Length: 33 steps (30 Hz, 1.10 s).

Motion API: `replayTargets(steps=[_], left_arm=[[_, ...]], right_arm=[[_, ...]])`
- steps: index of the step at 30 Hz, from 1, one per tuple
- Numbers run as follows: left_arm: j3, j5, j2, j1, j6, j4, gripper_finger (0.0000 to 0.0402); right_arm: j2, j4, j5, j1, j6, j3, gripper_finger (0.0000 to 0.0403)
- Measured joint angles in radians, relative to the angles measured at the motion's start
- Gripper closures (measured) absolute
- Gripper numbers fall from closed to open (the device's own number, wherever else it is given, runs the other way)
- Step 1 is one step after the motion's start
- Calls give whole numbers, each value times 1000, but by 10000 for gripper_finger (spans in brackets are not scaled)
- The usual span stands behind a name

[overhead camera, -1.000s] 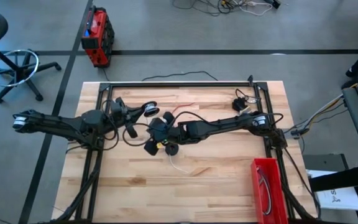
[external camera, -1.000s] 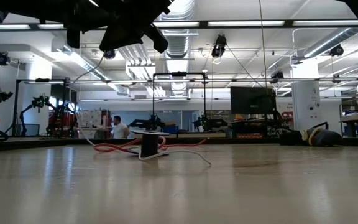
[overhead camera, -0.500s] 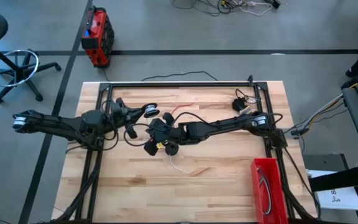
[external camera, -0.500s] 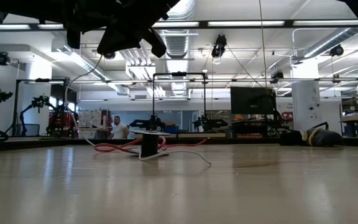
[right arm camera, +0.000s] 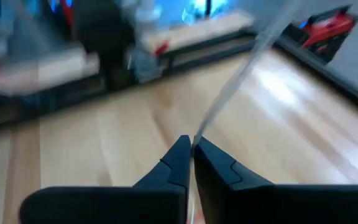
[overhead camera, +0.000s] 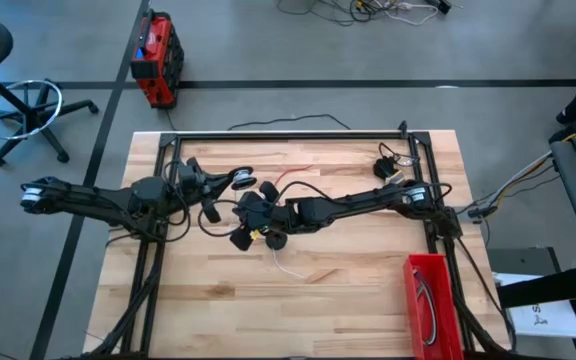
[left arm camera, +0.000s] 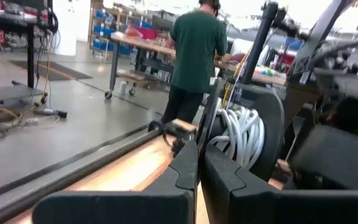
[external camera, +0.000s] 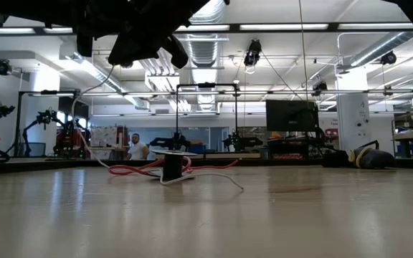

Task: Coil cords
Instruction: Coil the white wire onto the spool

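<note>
Closely, in the right wrist view: right gripper (right arm camera: 191, 146) pinching the white cord (right arm camera: 241, 78) between closed fingers (right arm camera: 169, 163), cord rising taut over the desk (right arm camera: 73, 149). Left gripper (left arm camera: 199, 155) hovering mid-desk with fingers pinching the rim of a spool, white coil (left arm camera: 238, 134) just beyond. Farther along, lying on the desk: red cord (external camera: 131, 170), small dark plug (external camera: 171, 168). Standing in the distance: person (left arm camera: 194, 59).

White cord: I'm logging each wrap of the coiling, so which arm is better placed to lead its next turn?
Probably the right. The right gripper is shut on the white cord, which runs taut away from its fingertips. The left gripper is shut beside a white coil, so it seems to serve as the anchor.
</note>
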Motion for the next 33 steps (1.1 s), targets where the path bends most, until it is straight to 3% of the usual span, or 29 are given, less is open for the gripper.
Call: replayTargets(steps=[4, 11, 21, 24, 28, 33], left_arm=[[24, -28, -22, 4, 34, 102, 401], [102, -6, -73, 2, 145, 33, 401], [115, 49, -228, 1, 149, -99, 401], [116, 70, -267, 1, 149, -109, 401], [113, 101, -302, 1, 147, -121, 401], [112, 105, -325, 0, 141, -142, 401]], right_arm=[[1, -42, 1, 5, -77, 20, 376], [-16, -39, 39, -3, -186, 151, 322], [-15, -359, 88, 44, -323, 372, 233], [-15, -425, 98, 50, -332, 364, 219], [-4, -391, 116, 47, -290, 267, 216], [24, -188, 122, 44, -280, 128, 215]])
